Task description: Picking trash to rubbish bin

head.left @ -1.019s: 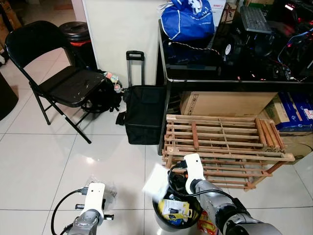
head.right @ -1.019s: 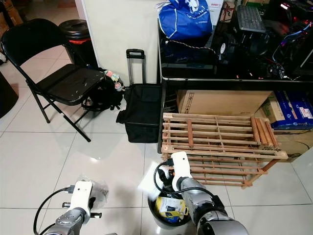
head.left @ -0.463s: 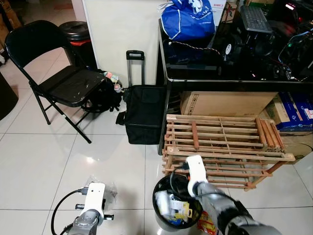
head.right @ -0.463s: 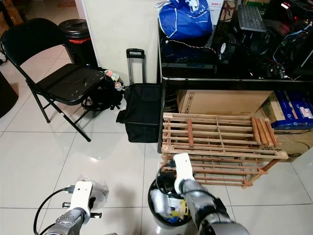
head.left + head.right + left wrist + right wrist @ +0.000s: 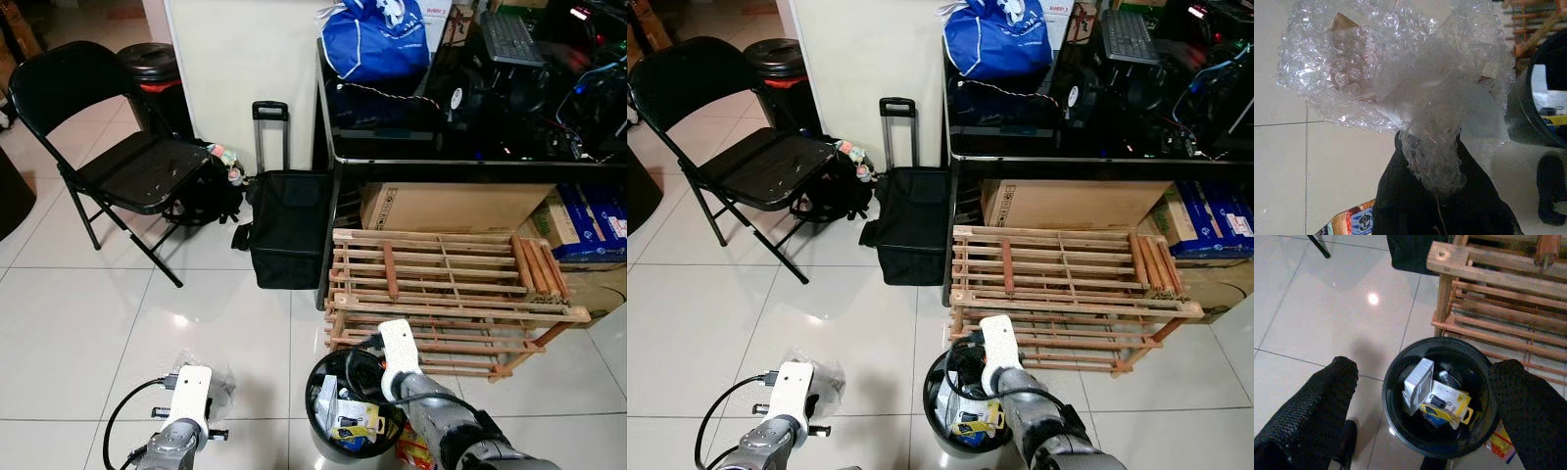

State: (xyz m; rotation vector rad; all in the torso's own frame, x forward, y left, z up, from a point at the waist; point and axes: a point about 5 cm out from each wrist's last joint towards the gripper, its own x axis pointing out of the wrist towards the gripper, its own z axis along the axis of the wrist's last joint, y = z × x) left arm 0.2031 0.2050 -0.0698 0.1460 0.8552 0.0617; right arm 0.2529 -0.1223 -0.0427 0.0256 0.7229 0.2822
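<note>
Bubble wrap (image 5: 1400,83) pinched between left gripper's (image 5: 1430,166) fingers.

White tiled floor (image 5: 118,323) carries bin (image 5: 323,443), chair (image 5: 118,157), wooden rack (image 5: 451,294).

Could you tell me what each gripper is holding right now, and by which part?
The left gripper is shut on the bubble wrap, pinching a bunched end of the sheet. The right gripper holds nothing; it is open above the rubbish bin.

One rubbish bin (image 5: 323,439); one folding chair (image 5: 118,157); one wooden rack (image 5: 446,294)
</note>
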